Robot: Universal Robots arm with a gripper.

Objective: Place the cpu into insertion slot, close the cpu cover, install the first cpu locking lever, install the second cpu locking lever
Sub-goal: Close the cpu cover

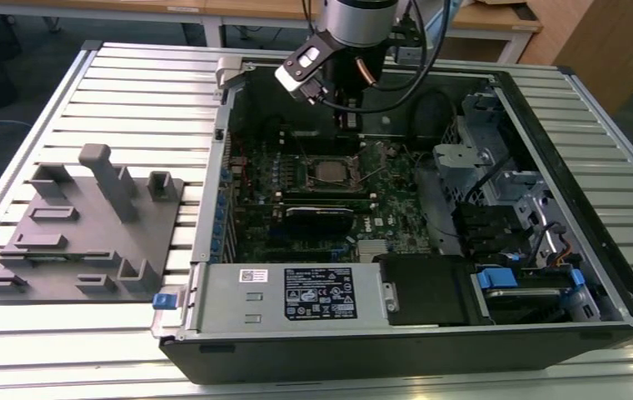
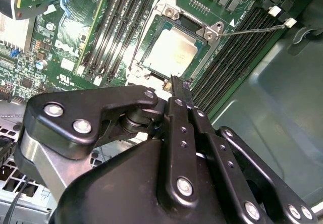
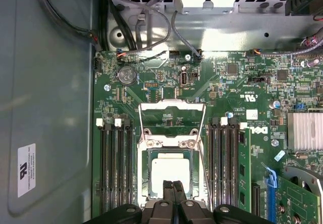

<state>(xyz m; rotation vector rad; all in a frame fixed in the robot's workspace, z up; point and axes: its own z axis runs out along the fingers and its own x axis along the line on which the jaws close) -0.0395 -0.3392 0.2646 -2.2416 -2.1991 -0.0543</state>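
The cpu (image 3: pixel 170 171) lies flat in the insertion slot (image 3: pixel 145 176) on the green motherboard, its silver top showing in both wrist views (image 2: pixel 170 52). The cpu cover (image 3: pixel 171 107) stands raised on its hinges at the slot's far edge, with the board visible through its cut-out. Thin wire locking levers (image 3: pixel 204 148) run along the slot's sides, and one lever (image 2: pixel 252 30) sticks out over the memory slots. My gripper (image 3: pixel 173 187) hovers just above the slot's near edge, fingers (image 2: pixel 176 90) shut together with nothing between them. In the exterior view the gripper (image 1: pixel 346 112) reaches down into the open case above the slot (image 1: pixel 331 172).
The open computer case (image 1: pixel 583 208) lies on a slatted table. It holds a power-supply box (image 1: pixel 294 292), drive cages and cables on the exterior view's right. Memory slots (image 3: pixel 222 168) flank the slot, with a heatsink (image 3: pixel 305 130) beside them. A grey fixture (image 1: pixel 83 225) sits on the exterior view's left.
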